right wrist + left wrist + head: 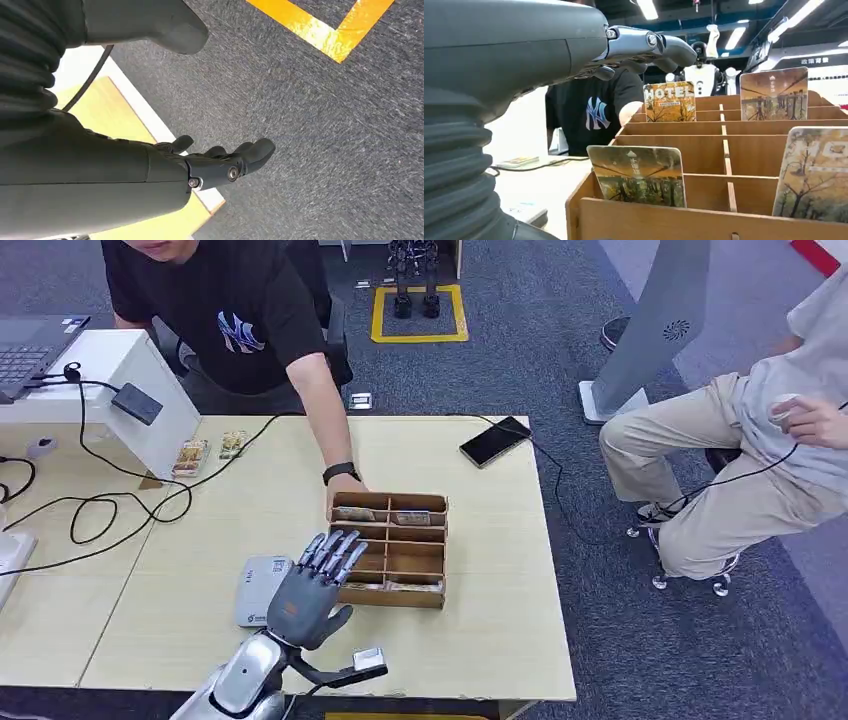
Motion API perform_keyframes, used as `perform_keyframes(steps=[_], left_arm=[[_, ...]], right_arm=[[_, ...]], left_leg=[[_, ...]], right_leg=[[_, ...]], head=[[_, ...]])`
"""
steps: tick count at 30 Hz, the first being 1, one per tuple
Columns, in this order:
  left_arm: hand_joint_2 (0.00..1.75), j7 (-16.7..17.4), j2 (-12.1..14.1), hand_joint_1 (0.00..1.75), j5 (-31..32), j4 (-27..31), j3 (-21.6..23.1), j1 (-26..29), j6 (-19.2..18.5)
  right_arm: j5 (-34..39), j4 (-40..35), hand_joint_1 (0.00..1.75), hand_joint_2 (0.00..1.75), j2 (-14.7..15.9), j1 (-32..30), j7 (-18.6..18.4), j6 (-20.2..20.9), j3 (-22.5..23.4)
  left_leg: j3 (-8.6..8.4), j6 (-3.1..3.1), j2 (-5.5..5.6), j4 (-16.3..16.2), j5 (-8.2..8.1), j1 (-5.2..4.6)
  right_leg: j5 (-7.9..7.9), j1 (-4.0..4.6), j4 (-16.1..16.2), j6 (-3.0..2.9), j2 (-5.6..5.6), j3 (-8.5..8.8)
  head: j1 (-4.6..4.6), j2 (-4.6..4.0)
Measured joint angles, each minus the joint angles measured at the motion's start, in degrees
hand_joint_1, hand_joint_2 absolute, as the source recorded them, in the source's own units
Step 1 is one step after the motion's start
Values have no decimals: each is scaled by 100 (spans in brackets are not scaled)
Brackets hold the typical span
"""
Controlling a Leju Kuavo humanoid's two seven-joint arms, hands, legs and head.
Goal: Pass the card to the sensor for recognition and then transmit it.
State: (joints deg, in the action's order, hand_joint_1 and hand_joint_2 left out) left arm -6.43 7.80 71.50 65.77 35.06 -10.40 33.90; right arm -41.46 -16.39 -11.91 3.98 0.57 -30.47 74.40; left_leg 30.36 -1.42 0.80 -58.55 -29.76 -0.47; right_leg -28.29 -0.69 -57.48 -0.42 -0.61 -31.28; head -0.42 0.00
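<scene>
Left wrist view: four cards (638, 176) in box (704, 150)

One wooden card box (392, 552), four upright cards in it — one phone (495, 440), one laptop (30, 352), two people.

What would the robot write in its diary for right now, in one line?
left hand: open, above brown wooden card box | right hand: open, holds nothing | person's hand: at box | flat grey sensor: bare
</scene>
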Motion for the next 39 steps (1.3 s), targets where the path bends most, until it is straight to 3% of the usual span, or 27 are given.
perform_keyframes(steps=[18,25,39], left_arm=[[175,336,46,175,439,-234,98,-194,-155],[175,728,42,175,784,-505,247,-413,-566],[175,761,17,175,688,-754,383,-561,-562]], right_arm=[[-9,0,0,175,0,2,-17,0,2],[-26,0,0,175,0,2,-55,7,4],[-74,0,0,175,0,4,-76,15,4]], left_leg=[[-1,0,-1,0,0,0],[-10,0,1,0,0,0],[-34,-2,6,0,17,0]], right_leg=[[1,0,0,-1,-1,0],[1,0,0,-1,2,13],[18,0,0,7,11,44]], head=[[0,0],[0,0],[0,0]])
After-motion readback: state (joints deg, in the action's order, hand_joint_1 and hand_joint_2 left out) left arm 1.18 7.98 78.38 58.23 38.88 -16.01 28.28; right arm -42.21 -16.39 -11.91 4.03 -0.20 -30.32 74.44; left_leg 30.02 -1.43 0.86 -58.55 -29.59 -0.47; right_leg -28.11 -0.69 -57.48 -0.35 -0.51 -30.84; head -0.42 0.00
